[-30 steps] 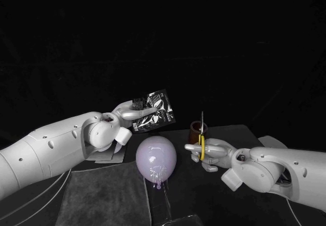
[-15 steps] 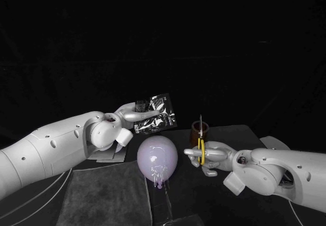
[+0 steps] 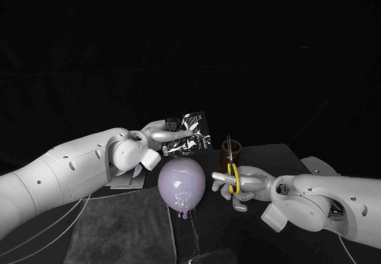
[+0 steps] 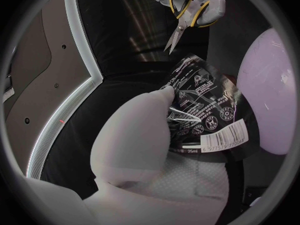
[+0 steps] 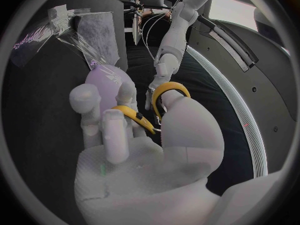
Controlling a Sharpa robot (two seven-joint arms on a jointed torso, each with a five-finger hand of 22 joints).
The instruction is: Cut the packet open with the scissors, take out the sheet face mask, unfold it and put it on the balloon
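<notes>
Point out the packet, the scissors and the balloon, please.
packet [image 3: 190,132]: head view, middle of its printed face.
scissors [image 4: 178,31]: left wrist view, blades near the pivot.
balloon [image 3: 181,184]: head view, middle of its body.

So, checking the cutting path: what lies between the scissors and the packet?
Nothing: in the left wrist view the stretch from scissors to packet is bare, black table behind.
</notes>
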